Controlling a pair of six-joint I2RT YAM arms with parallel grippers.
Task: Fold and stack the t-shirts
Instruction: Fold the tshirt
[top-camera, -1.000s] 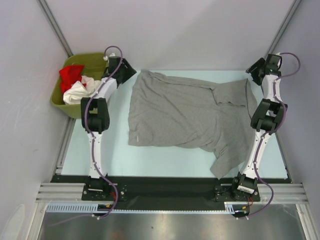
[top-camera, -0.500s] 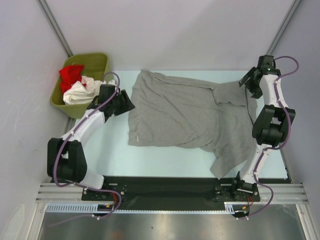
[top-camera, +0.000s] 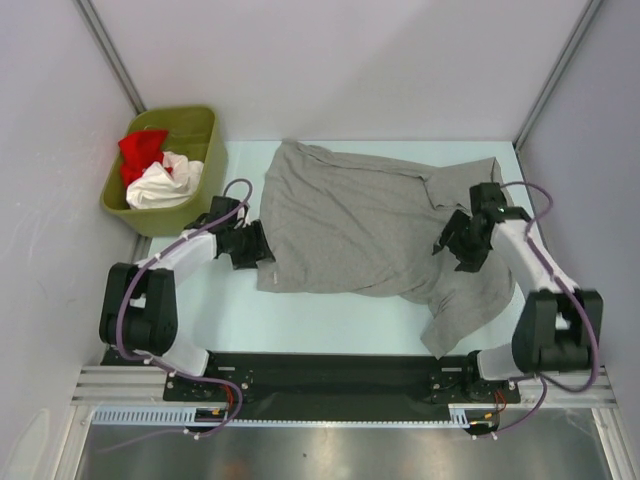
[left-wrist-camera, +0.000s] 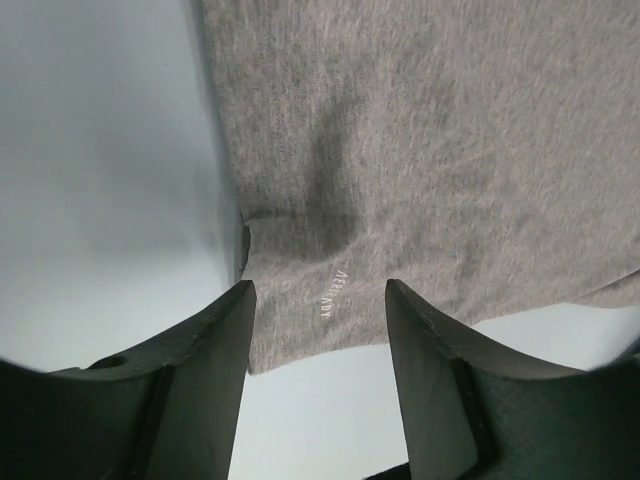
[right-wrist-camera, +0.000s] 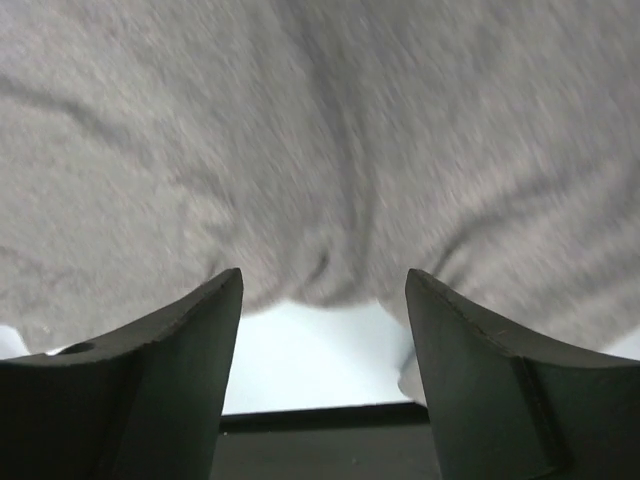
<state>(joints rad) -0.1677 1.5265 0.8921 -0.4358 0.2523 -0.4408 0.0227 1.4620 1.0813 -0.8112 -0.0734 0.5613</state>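
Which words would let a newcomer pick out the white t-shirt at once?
Find the olive-green bin off the far left corner of the table. Two crumpled garments lie inside, and the white t-shirt is the nearer of them. Unlike the red t-shirt behind it, it is white; unlike the grey t-shirt, it is bunched up, not spread on the table.

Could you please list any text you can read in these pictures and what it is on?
"AERO" and more, too blurred to be sure: white print on the grey t-shirt.
Top view: that print is too small to read.
No other text.
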